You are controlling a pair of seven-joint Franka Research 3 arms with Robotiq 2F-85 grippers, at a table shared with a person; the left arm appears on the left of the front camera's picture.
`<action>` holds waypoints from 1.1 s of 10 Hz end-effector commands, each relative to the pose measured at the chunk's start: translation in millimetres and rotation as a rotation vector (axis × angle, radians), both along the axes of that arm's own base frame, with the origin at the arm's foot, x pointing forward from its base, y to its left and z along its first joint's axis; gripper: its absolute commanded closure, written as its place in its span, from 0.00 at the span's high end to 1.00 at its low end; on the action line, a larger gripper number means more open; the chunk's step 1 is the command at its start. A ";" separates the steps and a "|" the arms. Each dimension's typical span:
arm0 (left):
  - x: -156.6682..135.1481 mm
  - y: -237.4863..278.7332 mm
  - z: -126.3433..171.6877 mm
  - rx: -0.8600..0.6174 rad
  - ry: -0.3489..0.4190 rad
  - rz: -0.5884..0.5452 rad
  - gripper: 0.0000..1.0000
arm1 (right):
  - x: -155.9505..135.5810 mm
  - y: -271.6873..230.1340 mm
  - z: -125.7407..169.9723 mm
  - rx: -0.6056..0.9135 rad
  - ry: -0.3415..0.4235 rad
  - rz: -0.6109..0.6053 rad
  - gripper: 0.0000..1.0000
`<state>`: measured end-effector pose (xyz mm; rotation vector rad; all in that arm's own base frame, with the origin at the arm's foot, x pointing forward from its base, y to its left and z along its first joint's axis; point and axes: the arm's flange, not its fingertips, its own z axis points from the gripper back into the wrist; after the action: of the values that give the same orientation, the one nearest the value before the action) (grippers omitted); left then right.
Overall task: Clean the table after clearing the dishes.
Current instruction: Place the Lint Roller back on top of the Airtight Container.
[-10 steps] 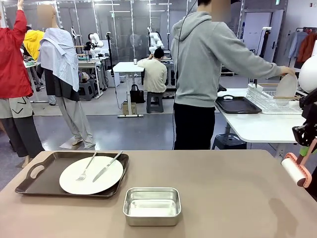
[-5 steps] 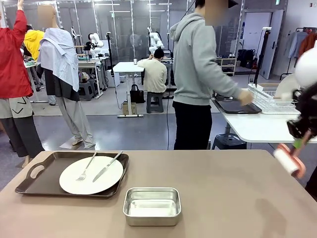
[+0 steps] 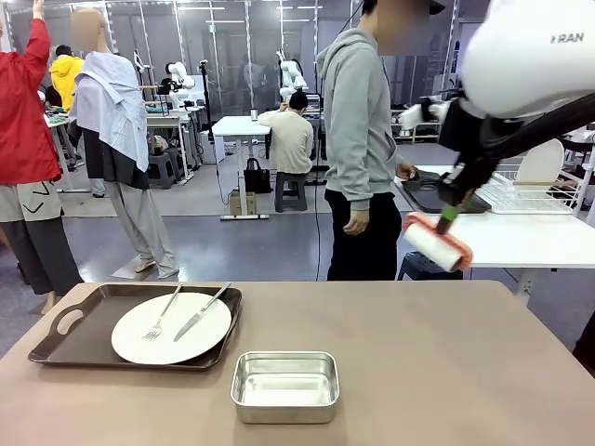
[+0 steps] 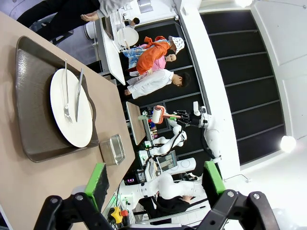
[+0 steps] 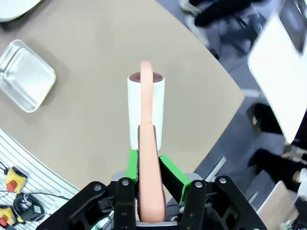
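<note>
Currently in my right gripper (image 5: pixel 147 163): the jaws are clamped on the salmon handle of a lint roller (image 5: pixel 146 103), green pads pressed to either side of it.
Roller position: I see it raised in the air over the far right part of the table (image 3: pixel 446 372), towards the rounded corner and clear of the surface, with its white roll pointing down and away from the wrist.
Left gripper (image 4: pixel 154 179): the jaws stand wide apart with nothing between the green pads.
Dishes on the table: a dark brown handled tray (image 3: pixel 56 348) lies at the far left corner. It carries a round white plate (image 3: pixel 172 327), with a fork (image 3: pixel 163 314) and a knife (image 3: pixel 202 310) lying side by side across it.
Steel pan (image 3: pixel 284 386): it sits empty around the middle of the table, just off the tray's near right corner and apart from it.
Dishes cleared: a second plate (image 3: pixel 542 163) stands on edge in a wire rack (image 3: pixel 507 195) on the white table (image 3: pixel 493 237) behind. A second tray (image 3: pixel 429 195) lies beside the rack.
Person (image 3: pixel 358 121): standing beyond the far edge in a grey hoodie, one hand near that second tray.
</note>
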<state>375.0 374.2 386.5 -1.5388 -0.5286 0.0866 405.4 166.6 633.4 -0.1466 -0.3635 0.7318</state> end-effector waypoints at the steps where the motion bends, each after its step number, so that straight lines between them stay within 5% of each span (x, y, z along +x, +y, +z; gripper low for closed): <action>1: -2.4 0.9 0.1 0.010 0.013 0.000 1.00 | -9.9 35.1 -4.3 -0.096 -0.018 0.161 0.23; 6: -2.4 0.9 0.1 0.010 0.013 0.000 1.00 | -105.6 161.7 -44.1 -0.217 -0.052 0.621 0.23; 7: -2.4 0.9 0.1 0.010 0.013 0.000 1.00 | -110.6 168.5 -53.2 -0.193 0.001 0.673 0.23; 8: -2.4 0.9 0.1 0.010 0.013 0.000 1.00 | -104.3 169.8 -39.7 -0.195 -0.009 0.550 0.23; 11: -2.4 0.9 0.1 0.010 0.013 0.000 1.00 | -104.3 169.8 -39.7 -0.195 -0.009 0.550 0.23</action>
<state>375.2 374.0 386.5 -1.5392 -0.5283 0.0861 303.9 333.4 592.8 -0.2295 -0.3406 1.3319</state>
